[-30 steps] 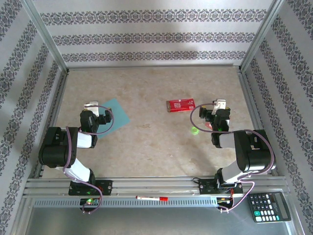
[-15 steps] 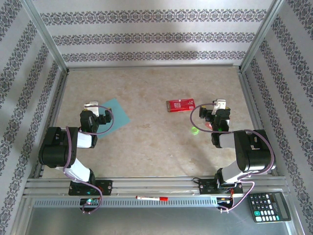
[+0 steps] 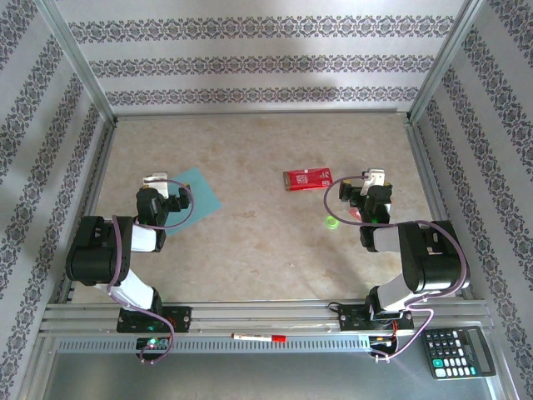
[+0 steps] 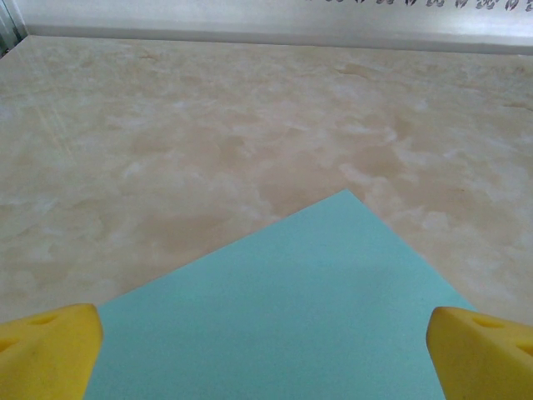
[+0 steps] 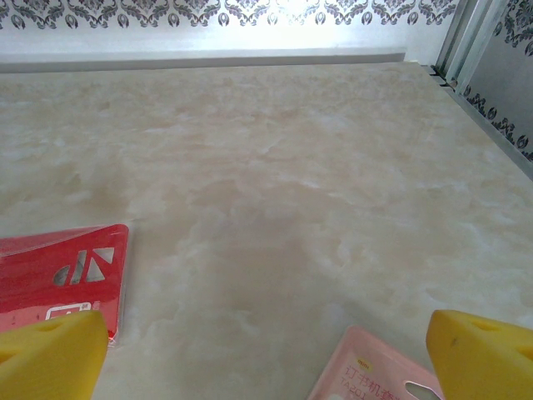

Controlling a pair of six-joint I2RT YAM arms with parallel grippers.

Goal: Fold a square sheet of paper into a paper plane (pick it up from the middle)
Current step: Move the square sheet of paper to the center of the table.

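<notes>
Right now I am watching the left gripper (image 4: 266,350) hanging wide open over the square sheet of paper (image 4: 283,300) — the teal sheet is lying flat on the table (image 3: 266,142) near its left edge, one corner pointing away between the yellow fingertips (image 4: 50,350). The right gripper (image 5: 266,354) is gaping just as wide near the right edge, with the red packet (image 5: 62,275) lying by its left fingertip — well apart from the paper.

Lab robot cell (wallpapered panels (image 3: 250,58)): aluminium frame (image 3: 266,312) around marble-look table (image 3: 250,242).
</notes>
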